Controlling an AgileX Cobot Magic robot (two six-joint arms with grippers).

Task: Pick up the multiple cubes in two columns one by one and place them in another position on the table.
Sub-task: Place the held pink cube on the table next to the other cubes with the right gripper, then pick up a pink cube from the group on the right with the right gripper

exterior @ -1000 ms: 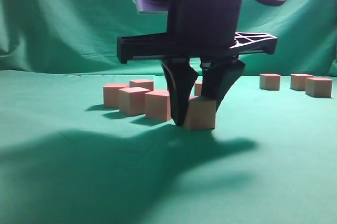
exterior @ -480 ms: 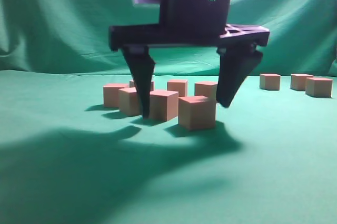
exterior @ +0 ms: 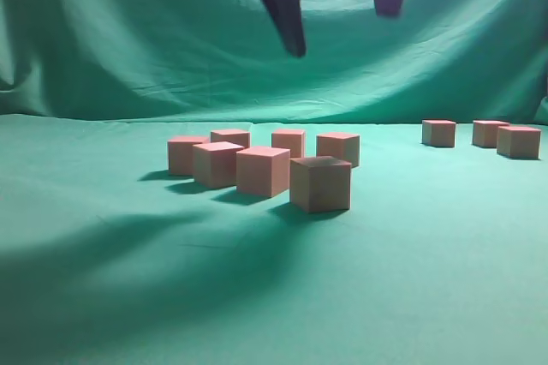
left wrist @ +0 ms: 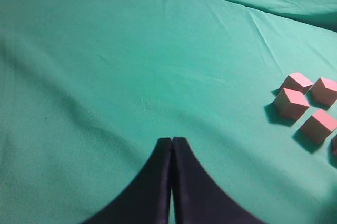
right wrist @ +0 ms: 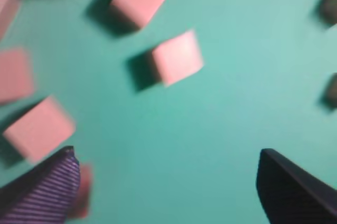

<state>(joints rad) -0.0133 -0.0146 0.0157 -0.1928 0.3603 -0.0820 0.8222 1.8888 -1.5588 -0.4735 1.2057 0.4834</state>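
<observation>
Matt, sharp-edged cubes (exterior: 320, 183), wood-like; creased teal cloth over worktop (exterior: 411, 279); dull black plastic-looking fingers (left wrist: 152, 192).

Ten pink cubes (exterior: 320, 183) on table (exterior: 428, 279)

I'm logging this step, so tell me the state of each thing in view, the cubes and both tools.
Right tool: open, empty, raised above the cubes.
Left tool: shut, empty, over bare table.
Front cube: resting on the table, free of any tool.
Six cubes around it: resting upright, untouched.
Three cubes at far right: resting upright, apart from the main group.
</observation>
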